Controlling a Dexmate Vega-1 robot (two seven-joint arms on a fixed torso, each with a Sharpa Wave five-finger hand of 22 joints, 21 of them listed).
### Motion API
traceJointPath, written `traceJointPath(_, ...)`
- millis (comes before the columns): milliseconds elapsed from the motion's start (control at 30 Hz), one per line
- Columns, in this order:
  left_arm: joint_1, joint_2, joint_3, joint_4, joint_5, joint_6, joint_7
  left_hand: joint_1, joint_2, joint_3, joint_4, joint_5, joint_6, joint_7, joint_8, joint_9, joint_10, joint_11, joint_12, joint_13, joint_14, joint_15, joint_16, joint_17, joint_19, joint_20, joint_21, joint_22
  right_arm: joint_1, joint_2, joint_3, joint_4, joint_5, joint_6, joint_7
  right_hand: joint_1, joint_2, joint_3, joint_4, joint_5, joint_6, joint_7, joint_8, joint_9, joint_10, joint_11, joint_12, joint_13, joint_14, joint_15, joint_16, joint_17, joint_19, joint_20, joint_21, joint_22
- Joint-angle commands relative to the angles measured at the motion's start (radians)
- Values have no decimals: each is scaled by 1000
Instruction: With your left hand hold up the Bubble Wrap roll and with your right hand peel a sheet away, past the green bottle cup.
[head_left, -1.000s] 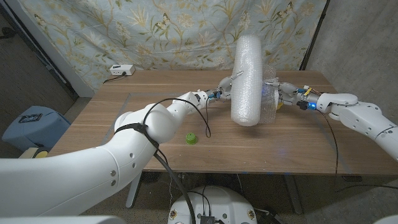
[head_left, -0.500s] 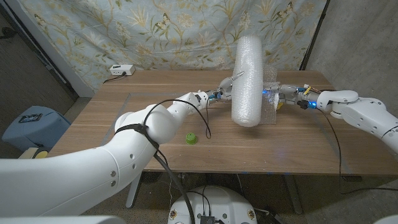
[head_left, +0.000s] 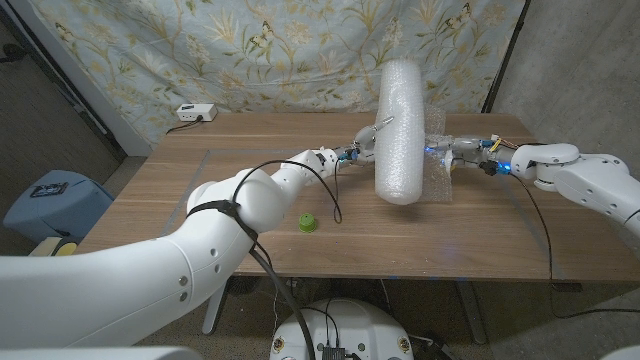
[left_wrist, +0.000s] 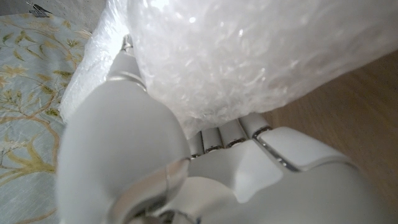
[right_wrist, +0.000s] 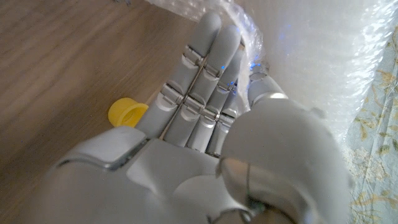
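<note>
The white Bubble Wrap roll (head_left: 404, 128) is held level, pointing front to back, lifted off the far middle of the wooden table (head_left: 200, 190). My left hand (head_left: 362, 138) grips it from its left side; in the left wrist view the fingers (left_wrist: 224, 134) curl under the roll (left_wrist: 249, 56). On the roll's right, my right hand (head_left: 452, 150) pinches the loose sheet (head_left: 438, 170), which hangs a short way off the roll. The right wrist view shows its fingers (right_wrist: 202, 81) laid along the sheet (right_wrist: 311, 56) with the thumb against it. The green bottle cup (head_left: 308, 224) sits near the table's front, left of the roll.
A white power box (head_left: 195, 113) lies at the table's back left. A small yellow cap (right_wrist: 127, 112) rests on the wood near my right hand. A floral cloth hangs behind the table. A blue bin (head_left: 50, 200) stands on the floor at left.
My right hand has shifted slightly rightward with the sheet, which now hangs a little farther from the roll. The roll and left hand stay put.
</note>
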Motion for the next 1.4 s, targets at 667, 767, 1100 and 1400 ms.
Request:
traceJointPath(667, -20, -95, -280, 0, 175, -36, 141, -70, 79, 11, 44, -7, -229, -22, -158, 57, -249, 118, -225, -100, -236, 173, -188, -157, -175, 128, -60, -5, -12, -44, 27, -69, 27, -96, -90, 33, 7, -16, 20, 18, -21, 8, 18, 21, -23, -1, 8, 54, 3, 1, -18, 65, -24, -2, 40, 20)
traceJointPath(767, -21, -95, -278, 0, 176, -36, 141, -79, 79, 10, 46, -8, -243, -25, -168, 54, -262, 122, -235, -106, -258, 191, -192, -165, -189, 138, -67, -5, -15, -44, 30, -71, 30, -96, -95, 34, 8, -17, 20, 18, -23, 6, 17, 21, -22, 0, 7, 53, 3, 1, -19, 69, -25, -2, 42, 20)
traceJointPath(1100, -25, -96, -265, 0, 171, -36, 133, -125, 87, 3, 60, -11, -306, -38, -208, 42, -332, 169, -278, -129, -315, 236, -193, -192, -213, 167, -85, -4, -24, -44, 38, -82, 33, -92, -108, 38, 11, -23, 23, 19, -27, 7, 20, 23, -25, 2, 3, 58, 0, 1, -25, 86, -33, -2, 52, 22)
traceJointPath(1400, -34, -90, -305, 0, 214, -20, 25, -205, 81, -30, 72, -18, -434, -49, -249, 11, -449, 212, -306, -169, -454, 291, -194, -236, -259, 198, -127, -5, -34, -52, 48, -93, 33, -89, -118, 41, 13, -29, 24, 20, -29, 7, 23, 24, -25, 0, 0, 63, -2, 1, -32, 103, -40, -3, 63, 24)
